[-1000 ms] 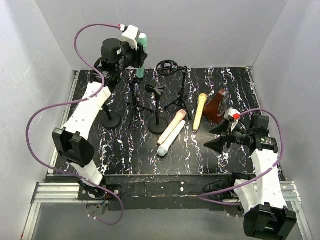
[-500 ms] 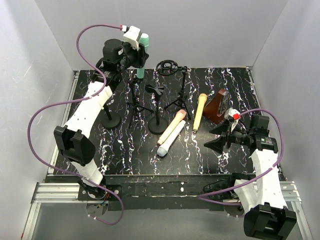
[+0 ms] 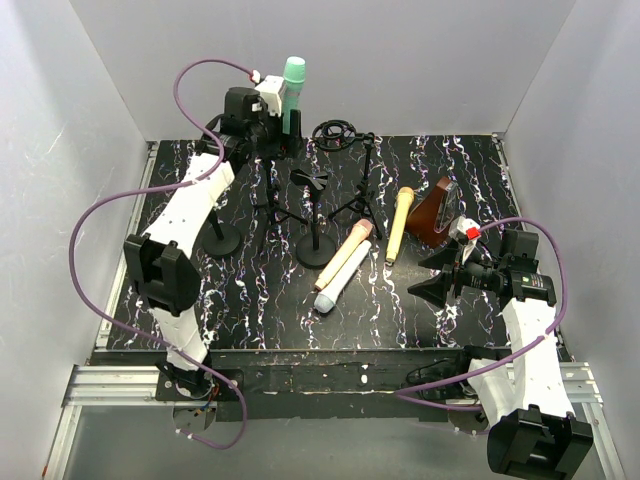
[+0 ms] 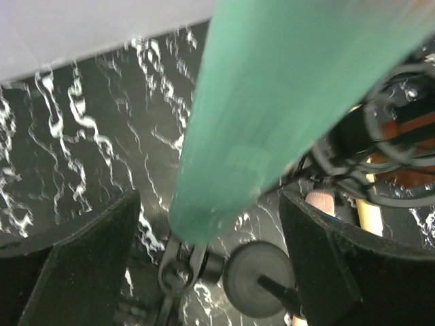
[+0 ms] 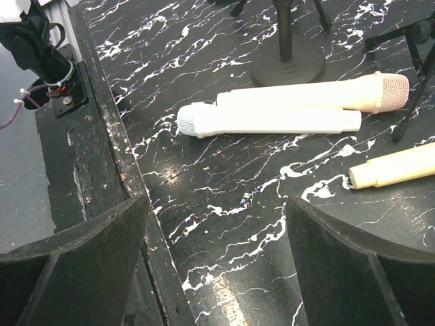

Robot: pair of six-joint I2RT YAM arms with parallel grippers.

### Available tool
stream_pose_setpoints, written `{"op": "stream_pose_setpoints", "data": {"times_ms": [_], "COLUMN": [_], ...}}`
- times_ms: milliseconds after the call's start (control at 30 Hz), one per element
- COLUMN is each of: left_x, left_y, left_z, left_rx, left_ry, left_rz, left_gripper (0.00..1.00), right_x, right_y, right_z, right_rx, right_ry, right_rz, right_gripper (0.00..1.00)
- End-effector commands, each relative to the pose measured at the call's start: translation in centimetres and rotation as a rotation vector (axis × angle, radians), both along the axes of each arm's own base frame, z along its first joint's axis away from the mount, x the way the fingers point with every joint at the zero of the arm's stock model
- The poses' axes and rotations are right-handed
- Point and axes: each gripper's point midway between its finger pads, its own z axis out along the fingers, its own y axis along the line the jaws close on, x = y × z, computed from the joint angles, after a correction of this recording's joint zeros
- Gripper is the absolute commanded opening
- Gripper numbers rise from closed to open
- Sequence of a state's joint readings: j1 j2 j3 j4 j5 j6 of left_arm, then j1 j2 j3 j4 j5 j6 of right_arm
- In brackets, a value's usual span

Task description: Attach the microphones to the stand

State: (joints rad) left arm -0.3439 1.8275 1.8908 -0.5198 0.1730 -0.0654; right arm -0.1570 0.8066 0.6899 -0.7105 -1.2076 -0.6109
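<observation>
Four mics: one green, one pink, one white, one yellow. The green mic [image 3: 293, 80] is up off the table [image 3: 480, 170] at the back left, let go between the left claw's open fingers. The claw's two fingers sit loosely either side of the mic's lower body. The mic stands close to upright, with its long axis vertical, the rounded head on top and the tail pointing down. In the left wrist view the tail end rests in the clip [image 4: 180, 263] of a stand.

The other three mics lie flat mid-table. The pink mic [image 3: 345, 255] and white mic [image 3: 340, 282] rest side by side, touching. Both run diagonally from near left to far right. The pink head is at the far right end and the white head at the near left end. The yellow mic [image 3: 400, 225] lies apart to their right, its long axis running nearly front to back with the head at the far end.

Four stands [image 3: 315, 250] are grouped at the back left of the table, two on round bases and two on tripod legs. One brown wedge [image 3: 435, 210] sits just right of the yellow mic.

The right claw [image 3: 432, 277] hovers over the near right of the table, spread wide with nothing in it, well apart from every mic.
</observation>
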Motion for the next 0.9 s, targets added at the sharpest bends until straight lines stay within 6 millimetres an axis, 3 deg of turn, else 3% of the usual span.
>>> {"op": "stream_pose_setpoints", "data": {"times_ms": [0, 267, 500, 733, 867], "left_x": [-1.2, -2.6, -4.2, -7.7, -10.3], "left_y": [0.9, 1.4, 2.3, 3.6, 4.4], "left_z": [0.7, 5.5, 7.8, 9.6, 9.5], "left_rx": [-0.024, -0.069, -0.062, -0.071, -0.096], "left_ry": [0.070, -0.037, -0.096, -0.171, -0.193], "left_rz": [0.046, 0.045, 0.052, 0.043, 0.048], "left_gripper": [0.86, 0.98, 0.98, 0.98, 0.98], "right_x": [-0.4, -0.4, -0.4, -0.4, -0.4], "right_y": [0.1, 0.1, 0.1, 0.0, 0.0], "right_z": [0.2, 0.1, 0.2, 0.1, 0.1], "right_rx": [0.008, 0.006, 0.004, 0.002, 0.002], "right_ry": [-0.013, -0.014, -0.021, -0.019, -0.022], "right_rz": [0.013, 0.013, 0.014, 0.010, 0.010], "right_gripper": [0.89, 0.89, 0.89, 0.89, 0.89]}}
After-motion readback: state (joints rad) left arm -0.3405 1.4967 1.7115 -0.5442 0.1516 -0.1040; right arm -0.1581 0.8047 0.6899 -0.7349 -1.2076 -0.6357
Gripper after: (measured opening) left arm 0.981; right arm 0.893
